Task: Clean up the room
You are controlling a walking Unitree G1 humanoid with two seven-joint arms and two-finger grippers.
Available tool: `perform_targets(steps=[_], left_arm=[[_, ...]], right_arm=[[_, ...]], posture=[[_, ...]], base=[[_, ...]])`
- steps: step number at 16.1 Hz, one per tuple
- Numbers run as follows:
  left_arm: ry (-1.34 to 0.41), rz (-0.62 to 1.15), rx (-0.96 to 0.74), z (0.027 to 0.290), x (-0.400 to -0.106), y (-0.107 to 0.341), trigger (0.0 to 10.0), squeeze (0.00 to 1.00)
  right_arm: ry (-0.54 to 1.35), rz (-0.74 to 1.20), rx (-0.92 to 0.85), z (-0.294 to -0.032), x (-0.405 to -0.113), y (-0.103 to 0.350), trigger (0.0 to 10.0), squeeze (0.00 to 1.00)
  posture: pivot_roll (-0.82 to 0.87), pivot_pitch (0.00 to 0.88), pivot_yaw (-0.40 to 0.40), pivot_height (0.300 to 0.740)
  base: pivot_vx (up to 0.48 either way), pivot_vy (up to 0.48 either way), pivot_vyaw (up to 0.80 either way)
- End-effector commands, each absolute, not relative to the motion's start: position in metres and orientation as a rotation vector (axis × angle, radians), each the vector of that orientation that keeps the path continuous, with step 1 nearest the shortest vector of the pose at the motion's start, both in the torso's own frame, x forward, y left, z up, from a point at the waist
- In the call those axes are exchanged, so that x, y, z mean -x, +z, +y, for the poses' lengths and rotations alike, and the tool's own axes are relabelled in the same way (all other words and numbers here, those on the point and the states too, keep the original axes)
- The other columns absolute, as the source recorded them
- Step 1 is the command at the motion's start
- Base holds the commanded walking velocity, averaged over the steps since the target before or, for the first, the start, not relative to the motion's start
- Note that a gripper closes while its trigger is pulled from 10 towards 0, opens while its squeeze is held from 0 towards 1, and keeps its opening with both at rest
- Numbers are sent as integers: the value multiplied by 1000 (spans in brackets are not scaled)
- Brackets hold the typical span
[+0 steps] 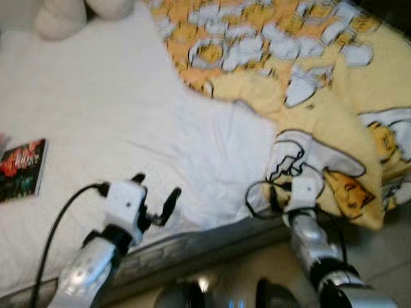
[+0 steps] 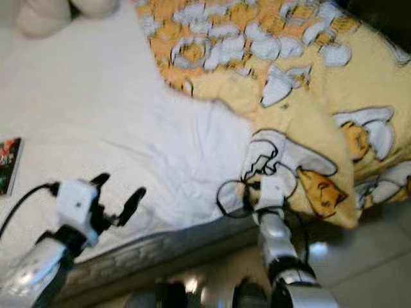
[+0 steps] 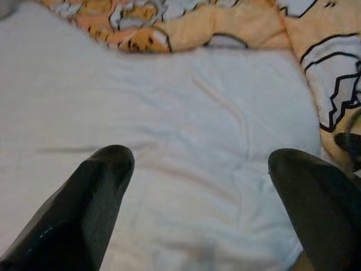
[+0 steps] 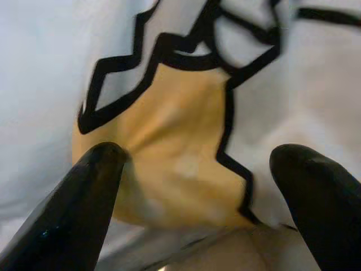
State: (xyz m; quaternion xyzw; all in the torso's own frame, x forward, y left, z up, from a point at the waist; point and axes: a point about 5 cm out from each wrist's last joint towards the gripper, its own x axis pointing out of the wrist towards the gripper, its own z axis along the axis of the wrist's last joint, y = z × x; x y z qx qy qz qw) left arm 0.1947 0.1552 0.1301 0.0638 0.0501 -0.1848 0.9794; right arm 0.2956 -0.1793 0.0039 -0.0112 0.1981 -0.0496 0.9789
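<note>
Overhead, we find the yellow cartoon blanket [image 1: 321, 96] rumpled across the white sheet [image 1: 115, 109], a book [image 1: 22, 168] lying well apart. Left gripper [image 3: 200, 169] hovers spread over sheet. Right gripper [image 4: 194, 164] stands spread at the blanket's corner; we judge pinching comes next.

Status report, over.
Both grippers open: left gripper over white sheet, right gripper at yellow blanket edge. Book on sheet.

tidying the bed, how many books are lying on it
1: a book lies flat on the white sheet at the robot's far left, left of the left hand. Others may hide under the yellow blanket.
</note>
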Motion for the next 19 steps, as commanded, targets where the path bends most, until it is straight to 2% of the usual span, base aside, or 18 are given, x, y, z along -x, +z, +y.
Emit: perform_targets(steps=[1,3,4,5,10,12,14,19], left_arm=[[-364,122,-136,159,-187,134,10000,0],[-364,140,-137,158,-181,133,10000,0],[-361,153,-135,158,-177,133,10000,0],[-359,162,-133,158,-175,133,10000,0],[-363,177,-120,155,-175,137,10000,0],[-469,164,-99,143,-168,137,10000,0],[-704,125,-131,120,-151,138,10000,0],[-667,135,-91,120,-155,136,10000,0]], right_arm=[[-66,403,40,-171,-299,5,10000,0],[-49,398,63,-169,-305,10,10000,0],[-41,396,75,-169,-308,12,7451,0],[-37,400,66,-168,-309,13,0,0],[-33,419,39,-164,-307,10,0,0],[-32,420,35,-164,-306,8,0,0],[-21,416,31,-162,-304,7,0,0],[1,415,40,-158,-297,1,0,0]], posture=[[235,291,169,740],[246,305,169,740],[249,308,167,740],[252,309,166,740],[240,315,159,740],[229,314,154,740],[222,311,146,740],[208,310,138,740]], base=[[0,0,0],[0,0,0],[0,0,0],[0,0,0],[0,0,0],[0,0,0],[0,0,0],[0,0,0]])
